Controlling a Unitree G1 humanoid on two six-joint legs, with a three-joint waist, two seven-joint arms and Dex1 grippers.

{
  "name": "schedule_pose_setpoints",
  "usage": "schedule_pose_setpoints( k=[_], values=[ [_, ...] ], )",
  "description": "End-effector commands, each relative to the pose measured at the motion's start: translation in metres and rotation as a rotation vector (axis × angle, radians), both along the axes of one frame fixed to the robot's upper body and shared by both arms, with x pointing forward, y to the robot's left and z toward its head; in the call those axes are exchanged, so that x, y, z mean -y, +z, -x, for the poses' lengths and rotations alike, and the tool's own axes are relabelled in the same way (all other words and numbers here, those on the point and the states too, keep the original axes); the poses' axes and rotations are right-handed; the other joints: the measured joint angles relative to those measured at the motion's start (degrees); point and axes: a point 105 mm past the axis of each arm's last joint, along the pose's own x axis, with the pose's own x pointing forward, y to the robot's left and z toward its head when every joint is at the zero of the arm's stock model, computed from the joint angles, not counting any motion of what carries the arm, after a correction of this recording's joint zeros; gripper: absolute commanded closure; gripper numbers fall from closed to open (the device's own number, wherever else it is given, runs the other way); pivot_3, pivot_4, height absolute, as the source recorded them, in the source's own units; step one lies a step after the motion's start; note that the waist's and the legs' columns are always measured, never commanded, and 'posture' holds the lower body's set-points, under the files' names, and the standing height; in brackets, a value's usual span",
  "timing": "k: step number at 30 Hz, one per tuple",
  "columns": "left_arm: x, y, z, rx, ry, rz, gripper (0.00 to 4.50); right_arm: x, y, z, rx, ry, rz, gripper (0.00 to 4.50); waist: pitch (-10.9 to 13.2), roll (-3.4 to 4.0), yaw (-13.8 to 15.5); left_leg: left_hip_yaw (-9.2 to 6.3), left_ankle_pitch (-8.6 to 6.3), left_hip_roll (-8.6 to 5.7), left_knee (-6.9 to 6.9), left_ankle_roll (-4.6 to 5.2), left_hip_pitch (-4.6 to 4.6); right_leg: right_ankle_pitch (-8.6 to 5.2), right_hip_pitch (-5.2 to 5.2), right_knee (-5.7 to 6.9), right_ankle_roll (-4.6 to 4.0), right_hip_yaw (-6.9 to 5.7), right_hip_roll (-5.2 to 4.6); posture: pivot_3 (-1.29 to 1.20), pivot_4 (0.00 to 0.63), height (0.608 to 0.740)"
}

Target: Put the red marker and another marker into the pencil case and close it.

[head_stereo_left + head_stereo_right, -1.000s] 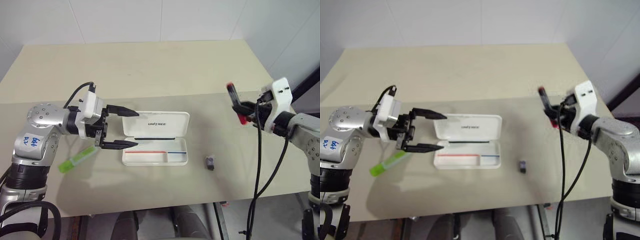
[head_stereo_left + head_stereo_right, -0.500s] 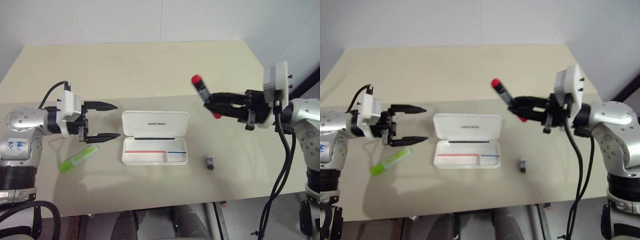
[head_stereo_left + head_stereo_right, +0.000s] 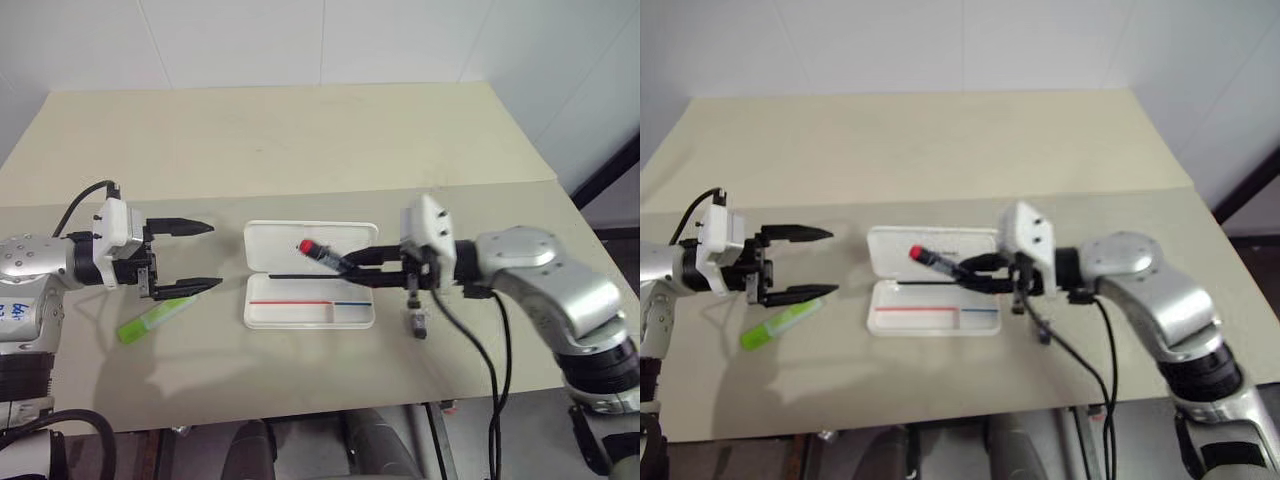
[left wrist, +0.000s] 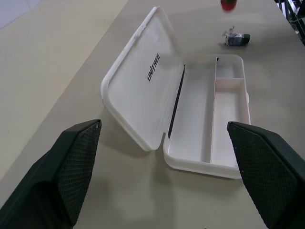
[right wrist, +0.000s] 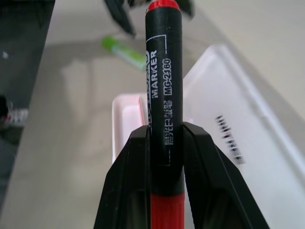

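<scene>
The pencil case (image 3: 310, 305) lies open at the table's middle, its lid (image 4: 143, 90) folded back and its tray (image 4: 200, 114) bare. My right gripper (image 3: 352, 262) is shut on the red marker (image 3: 322, 252) and holds it almost level just above the case, red end pointing left. In the right wrist view the marker (image 5: 162, 71) stands clamped between the two fingers (image 5: 136, 186). The other marker, a lime-green highlighter (image 3: 155, 318), lies on the table left of the case. My left gripper (image 3: 213, 256) hovers open above the highlighter's far end, facing the case.
A small dark grey clip-like object (image 3: 420, 325) lies on the table just right of the case, under my right wrist. Black cables hang from both arms. Bare table stretches behind the case.
My right gripper has swung left from the table's right side, carrying the red marker to just over the open case. My left gripper has drawn back left, away from the case, still open.
</scene>
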Motion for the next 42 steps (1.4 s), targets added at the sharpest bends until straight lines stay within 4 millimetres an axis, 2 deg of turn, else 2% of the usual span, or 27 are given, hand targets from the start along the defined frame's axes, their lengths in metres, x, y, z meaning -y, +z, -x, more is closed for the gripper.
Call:
schedule_pose_setpoints(
  k=[1, 6, 23, 24, 25, 31, 38, 42],
  values=[
    [-0.002, 0.013, 0.005, 0.05, 0.005, -0.016, 0.0, -0.008, -0.004, -0.005, 0.089, 0.013, 0.025, 3.91, 0.0, 0.0, 0.0, 0.0, 0.0, 0.0, 0.0, 0.0, 0.0, 0.0, 0.0, 0.01, 0.0, 0.0, 0.0, 0.0, 0.15, 0.74],
    [0.003, 0.017, 0.007, 0.05, 0.002, -0.017, 0.0, -0.019, -0.025, -0.012, 0.161, 0.062, 0.116, 3.91, 0.0, -0.03, 0.0, 0.0, 0.0, 0.0, 0.0, 0.0, 0.01, 0.0, 0.0, 0.02, -0.01, -0.01, 0.01, 0.0, 0.15, 0.74],
    [0.015, 0.019, 0.009, 0.044, -0.016, -0.003, 0.0, -0.037, -0.043, -0.035, 0.316, 0.077, 0.198, 3.91, 0.0, -0.03, -0.1, 0.01, 0.02, 0.0, 0.01, -0.04, 0.1, -0.01, 0.0, 0.14, -0.03, 0.0, 0.02, 0.0, 0.15, 0.74],
    [0.016, 0.019, 0.009, 0.045, -0.017, -0.002, 0.0, -0.037, -0.043, -0.036, 0.317, 0.077, 0.198, 3.18, 0.0, -0.03, -0.1, 0.01, 0.03, 0.0, 0.01, -0.05, 0.11, -0.01, 0.0, 0.16, -0.03, -0.01, 0.02, 0.0, 0.15, 0.74],
    [0.017, 0.019, 0.009, 0.045, -0.019, -0.001, 0.0, -0.038, -0.042, -0.037, 0.315, 0.074, 0.194, 2.97, 0.0, -0.03, -0.1, 0.0, 0.03, 0.0, 0.0, -0.05, 0.11, -0.02, 0.01, 0.16, -0.04, -0.01, 0.02, 0.0, 0.15, 0.74],
    [0.018, 0.02, 0.008, 0.047, -0.022, 0.001, 0.0, -0.041, -0.03, -0.042, 0.319, 0.05, 0.135, 0.9, 0.0, -0.03, -0.1, 0.01, 0.03, 0.0, 0.0, -0.05, 0.12, -0.02, 0.01, 0.18, -0.04, -0.01, 0.02, 0.0, 0.15, 0.74],
    [0.019, 0.021, 0.01, 0.048, -0.025, -0.001, 0.0, -0.048, 0.001, -0.03, 0.179, 0.057, -0.079, 0.9, 0.0, -0.03, -0.1, -0.01, 0.04, 0.0, -0.01, -0.06, 0.14, -0.02, 0.01, 0.22, -0.04, -0.01, 0.02, 0.0, 0.15, 0.74],
    [0.017, 0.02, 0.011, 0.037, -0.018, -0.009, 0.0, -0.043, 0.01, -0.016, 0.098, 0.114, -0.155, 0.9, 0.0, -0.03, 0.0, -0.01, 0.04, 0.0, 0.0, -0.06, 0.13, -0.02, 0.02, 0.22, -0.04, -0.01, 0.02, 0.0, 0.15, 0.74]
  ],
)
